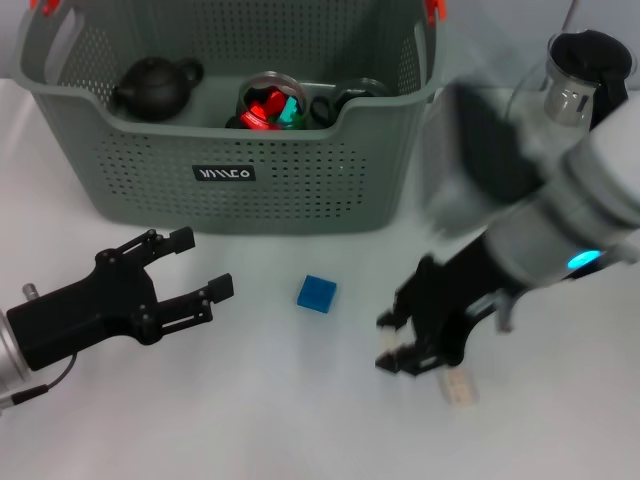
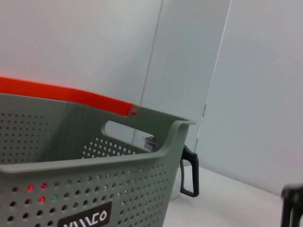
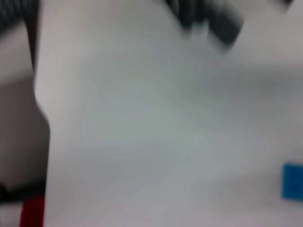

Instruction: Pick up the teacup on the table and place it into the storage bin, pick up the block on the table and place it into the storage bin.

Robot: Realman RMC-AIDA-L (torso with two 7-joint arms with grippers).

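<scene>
Right gripper [image 1: 400, 345] near blue block [image 1: 316, 293], fingers half closed, holding a small item. Left gripper [image 1: 195, 265] fingers released, idle. Risk: off-centre closing could nudge the block across the desk [image 1: 300, 420].

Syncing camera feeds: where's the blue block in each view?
Head view: the blue block lies on the white table, in front of the storage bin, between the left gripper and the right gripper.
Left wrist view: not in it; the bin's front wall fills the lower part.
Right wrist view: at the frame's edge, on the table.
Shared landmark: the table.
</scene>
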